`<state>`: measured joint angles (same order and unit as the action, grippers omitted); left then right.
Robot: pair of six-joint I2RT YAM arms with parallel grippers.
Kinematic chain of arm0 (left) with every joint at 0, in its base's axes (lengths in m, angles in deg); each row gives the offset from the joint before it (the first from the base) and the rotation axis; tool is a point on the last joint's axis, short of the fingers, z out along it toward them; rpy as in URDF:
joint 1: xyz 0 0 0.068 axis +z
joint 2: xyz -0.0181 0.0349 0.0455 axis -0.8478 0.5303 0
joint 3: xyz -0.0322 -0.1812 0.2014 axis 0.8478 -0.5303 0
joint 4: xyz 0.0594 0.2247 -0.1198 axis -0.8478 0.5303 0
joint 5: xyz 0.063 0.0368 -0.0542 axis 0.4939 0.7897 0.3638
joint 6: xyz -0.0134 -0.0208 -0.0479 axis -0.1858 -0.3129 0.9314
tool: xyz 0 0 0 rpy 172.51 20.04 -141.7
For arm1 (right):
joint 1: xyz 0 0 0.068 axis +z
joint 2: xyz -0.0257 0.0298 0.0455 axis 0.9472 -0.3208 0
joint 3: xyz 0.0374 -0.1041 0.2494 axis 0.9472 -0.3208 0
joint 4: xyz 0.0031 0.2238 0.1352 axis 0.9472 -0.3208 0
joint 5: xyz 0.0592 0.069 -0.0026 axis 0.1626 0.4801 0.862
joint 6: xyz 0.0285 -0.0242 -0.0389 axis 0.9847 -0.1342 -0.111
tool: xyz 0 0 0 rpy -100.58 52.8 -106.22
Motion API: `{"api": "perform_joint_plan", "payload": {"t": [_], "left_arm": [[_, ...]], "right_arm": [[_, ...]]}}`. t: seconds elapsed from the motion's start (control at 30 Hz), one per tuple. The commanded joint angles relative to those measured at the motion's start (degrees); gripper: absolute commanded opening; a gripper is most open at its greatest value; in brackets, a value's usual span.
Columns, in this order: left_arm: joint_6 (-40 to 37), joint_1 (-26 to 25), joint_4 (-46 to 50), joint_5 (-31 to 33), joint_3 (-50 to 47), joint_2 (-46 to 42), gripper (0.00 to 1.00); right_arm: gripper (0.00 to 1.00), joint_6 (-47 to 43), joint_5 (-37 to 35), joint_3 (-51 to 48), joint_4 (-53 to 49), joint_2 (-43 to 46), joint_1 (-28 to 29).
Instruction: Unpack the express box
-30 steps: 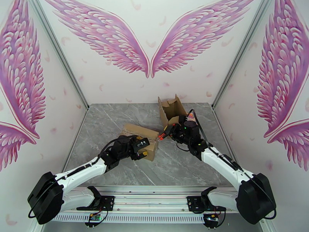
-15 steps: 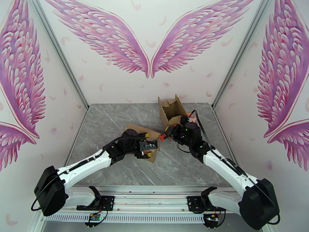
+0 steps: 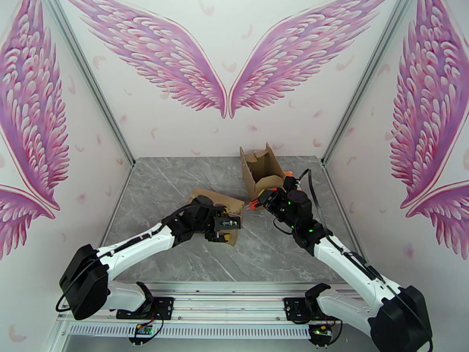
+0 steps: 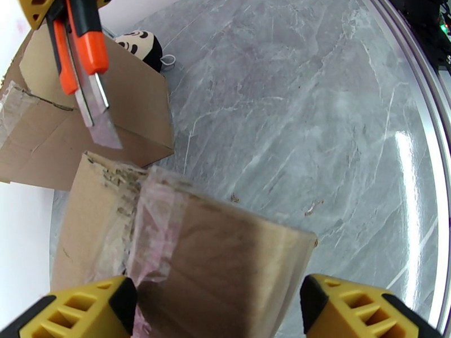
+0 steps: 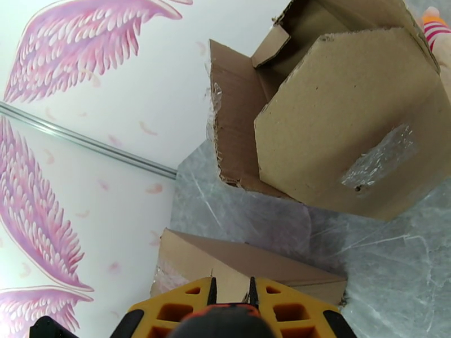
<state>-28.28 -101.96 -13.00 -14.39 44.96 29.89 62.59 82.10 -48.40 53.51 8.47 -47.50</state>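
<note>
Arms have shifted right; our left gripper [image 4: 217, 302] straddles the box [image 4: 191, 243] spread, right gripper [image 5: 230, 297] clamps the knife [image 4: 84, 57], opened carton [image 3: 262, 166] behind.

Bright, even indoor light, soft shadows.
Glare streaks the marble surface [image 4: 406, 164] in the left wrist view; near cardboard blurs, edges bend.

On the counter [image 3: 176, 183] a sealed box [image 3: 218, 202] lies mid-left, with an opened box [image 3: 262, 166] behind and to its right. A utility knife [image 4: 84, 63] hangs between them.
</note>
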Motion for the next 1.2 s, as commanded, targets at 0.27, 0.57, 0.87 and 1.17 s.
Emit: {"api": "perform_joint_plan", "payload": {"t": [0.27, 0.57, 0.87, 1.17], "left_arm": [[1.6, -1.43, -1.62, 1.86, -0.39, -1.72, 0.81], [3.75, -2.46, -8.1, 9.25, -2.3, -1.84, 0.78], [5.01, -2.75, -10.49, 12.45, -3.41, -1.46, 0.77], [4.34, -2.6, -10.43, 13.46, -3.63, -0.85, 0.77]], "right_arm": [[0.0, 0.81, 0.89, 0.33, 7.98, -5.53, 0.03], [0.0, 4.8, 4.02, -0.84, 3.8, -5.09, 0.14], [0.0, 6.46, 6.67, -1.73, -2.56, -2.15, 0.2], [0.0, 10.9, 13.19, -3.83, -0.1, -4.37, -0.05]]}}
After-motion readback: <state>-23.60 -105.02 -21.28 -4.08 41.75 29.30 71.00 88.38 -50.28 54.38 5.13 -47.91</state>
